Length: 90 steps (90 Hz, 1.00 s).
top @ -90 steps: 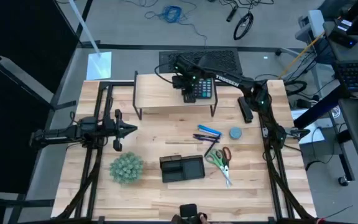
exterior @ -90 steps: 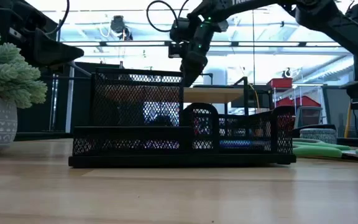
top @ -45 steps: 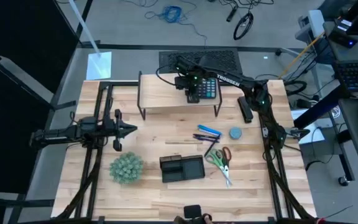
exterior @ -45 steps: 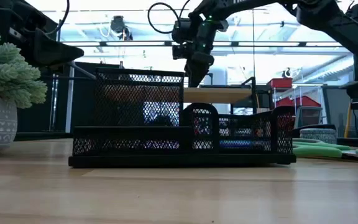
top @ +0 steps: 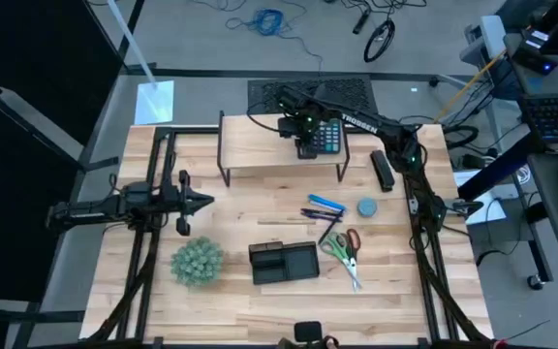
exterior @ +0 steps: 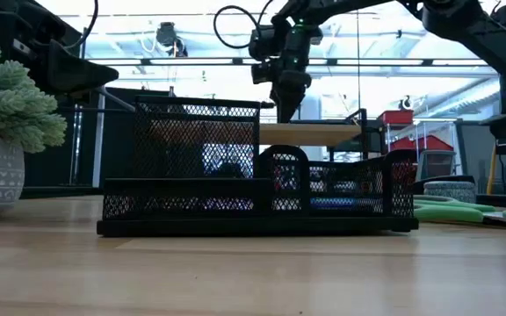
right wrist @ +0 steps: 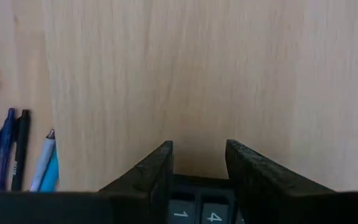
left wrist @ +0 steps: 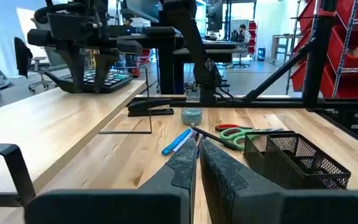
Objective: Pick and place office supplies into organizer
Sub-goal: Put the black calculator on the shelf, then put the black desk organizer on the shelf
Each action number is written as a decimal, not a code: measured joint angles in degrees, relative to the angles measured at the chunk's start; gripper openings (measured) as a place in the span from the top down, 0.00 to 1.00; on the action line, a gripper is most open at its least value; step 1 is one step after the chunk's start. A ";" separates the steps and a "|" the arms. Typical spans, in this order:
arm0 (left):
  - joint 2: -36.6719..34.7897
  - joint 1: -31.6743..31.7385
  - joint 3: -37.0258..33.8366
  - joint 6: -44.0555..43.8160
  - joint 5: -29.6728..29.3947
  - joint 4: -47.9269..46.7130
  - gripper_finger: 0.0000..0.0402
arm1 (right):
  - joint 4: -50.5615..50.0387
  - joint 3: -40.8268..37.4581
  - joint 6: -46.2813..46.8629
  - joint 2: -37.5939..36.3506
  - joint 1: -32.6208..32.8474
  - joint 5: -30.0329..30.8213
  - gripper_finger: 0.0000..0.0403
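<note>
The black mesh organizer [top: 283, 262] stands near the table's front centre. To its right, several pens [top: 325, 207] and two pairs of scissors [top: 343, 250] lie flat on the table. My right gripper [top: 304, 143] is at the far centre, over the black calculator [top: 325, 136], which lies on the wooden riser [top: 260, 145]. Its fingers are a small gap apart. My left gripper [top: 200, 202] waits shut at the table's left, above the wood. My right gripper comes down slanting from the table's right. Its fingers [right wrist: 157, 171] stand at the calculator's left edge [right wrist: 197, 186], with keys 1 and 4 showing in the gap between them. The fingers hide whether their tips rest on the calculator or on the riser top.
A fuzzy green plant in a pot [top: 198, 262] stands left of the organizer. A black stapler [top: 384, 170] and a small round grey-blue thing [top: 367, 207] lie to the right of the riser. Bare wood lies between the riser and the organizer.
My right gripper has moved a little toward the table's right edge. The riser and the calculator on it have slid the same way with it. The calculator has kept its place on the riser top.
</note>
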 joint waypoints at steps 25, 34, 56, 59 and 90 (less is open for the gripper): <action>0.00 -0.02 0.00 -0.01 0.00 -0.02 0.97 | -0.77 0.02 0.18 -0.04 0.04 0.01 0.67; 0.00 -0.02 0.01 0.00 0.00 0.00 0.97 | -1.41 0.02 0.12 -0.11 0.04 0.11 0.67; 0.00 -0.02 0.01 -0.02 0.00 -0.02 0.97 | -2.00 0.04 0.73 -0.13 0.55 0.95 0.67; 0.00 -0.01 0.00 0.00 0.00 -0.01 0.97 | -2.06 0.04 1.03 -0.13 0.80 0.90 0.67; 0.00 -0.01 0.00 -0.01 0.00 -0.01 0.97 | -6.56 0.11 11.89 -7.54 6.00 -9.95 0.67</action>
